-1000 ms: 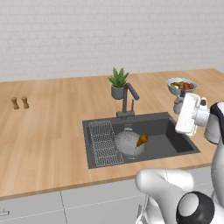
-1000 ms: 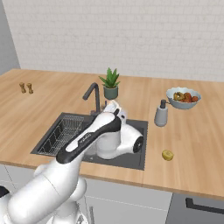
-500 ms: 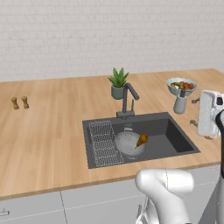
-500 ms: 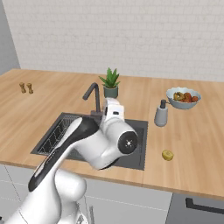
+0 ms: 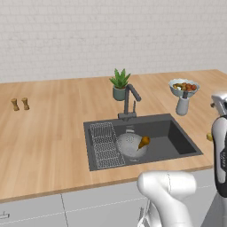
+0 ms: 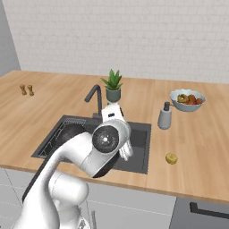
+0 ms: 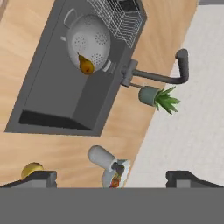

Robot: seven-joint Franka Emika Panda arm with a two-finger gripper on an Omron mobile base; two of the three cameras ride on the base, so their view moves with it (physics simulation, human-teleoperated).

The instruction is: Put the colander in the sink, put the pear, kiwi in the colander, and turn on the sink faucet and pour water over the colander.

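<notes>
The arm has swung right, away from the sink, toward the counter's near right part. The gripper is spread wide, holding nothing. The pear lies in the colander; the kiwi rests on the counter, next for pickup.

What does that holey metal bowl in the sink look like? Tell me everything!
The colander is a round, shiny grey metal bowl dotted with small holes, with small handles at its rim in the hand view. It sits upright on the floor of the dark sink, right beside the wire rack and in front of the faucet. A golden-brown pear rests inside it, against one side.
</notes>
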